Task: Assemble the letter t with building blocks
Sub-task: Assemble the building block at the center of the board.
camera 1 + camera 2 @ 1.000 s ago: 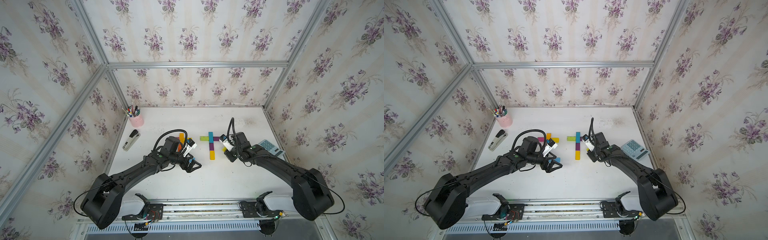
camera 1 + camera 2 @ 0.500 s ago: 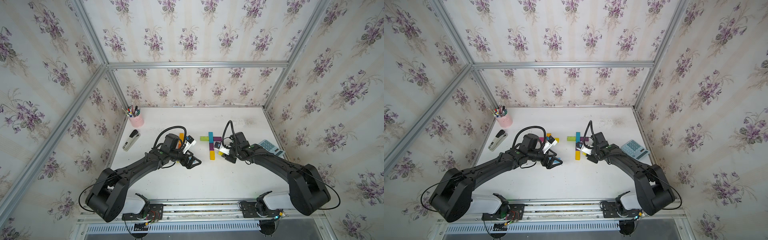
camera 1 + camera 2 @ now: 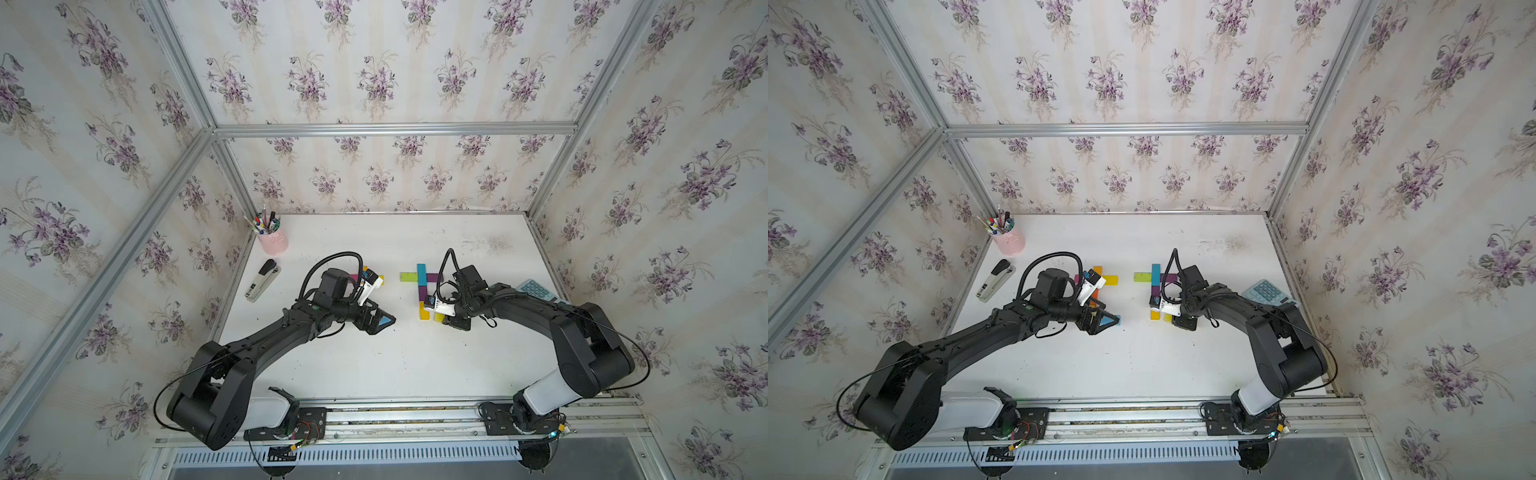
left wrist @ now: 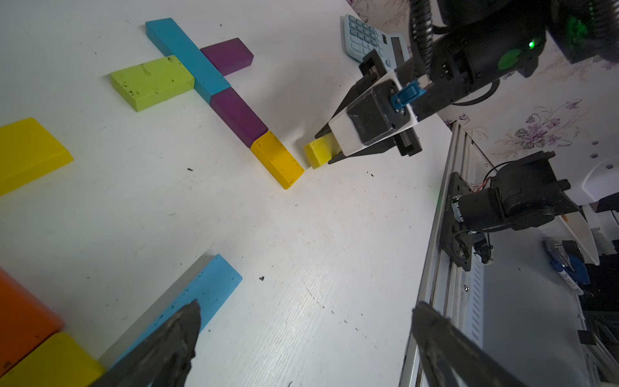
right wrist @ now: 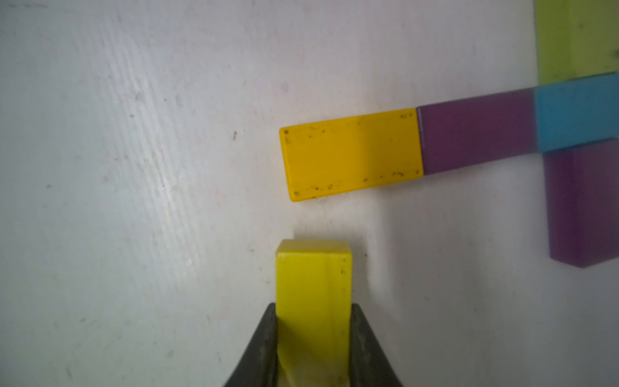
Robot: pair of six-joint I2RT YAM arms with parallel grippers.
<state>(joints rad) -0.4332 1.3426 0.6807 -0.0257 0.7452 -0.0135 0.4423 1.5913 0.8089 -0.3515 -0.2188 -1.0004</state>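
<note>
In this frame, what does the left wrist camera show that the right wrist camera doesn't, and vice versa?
Left wrist only: the open left gripper, a light blue block near it, an orange block, the calculator, and the right gripper from outside.
Right wrist only: no new object, just the grip close up, both fingers pressed on the sides of the pale yellow block.
Both: that block, apart from the t's amber block, purple stem block, teal block, lime block and purple arm block.

Cross of flat blocks (image 4: 187, 55); lemon block (image 5: 313, 278) flat beside amber block (image 5: 351, 154)
</note>
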